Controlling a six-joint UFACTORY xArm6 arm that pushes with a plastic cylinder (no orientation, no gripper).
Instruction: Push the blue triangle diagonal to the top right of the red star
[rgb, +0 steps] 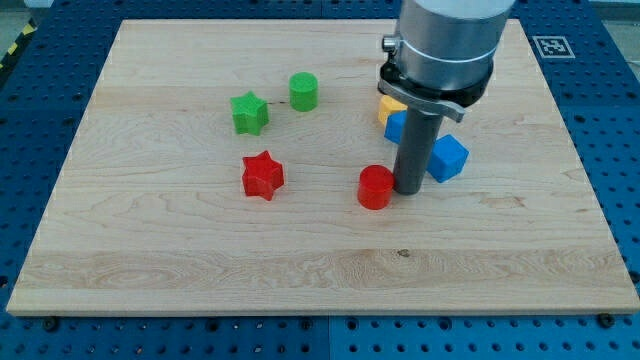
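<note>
The red star (263, 175) lies left of the board's middle. My tip (408, 189) stands on the board right beside the red cylinder (376, 187), touching or nearly touching its right side. A blue block (396, 126) shows just behind the rod, partly hidden by it, so I cannot make out its shape. It sits against a yellow block (388, 107), also partly hidden. A blue cube (447, 158) lies just right of the rod. The tip is well to the right of the red star.
A green star (249, 112) and a green cylinder (304, 91) lie above the red star towards the view's top. The wooden board (200, 270) rests on a blue perforated table. The arm's grey body covers the top right of the board.
</note>
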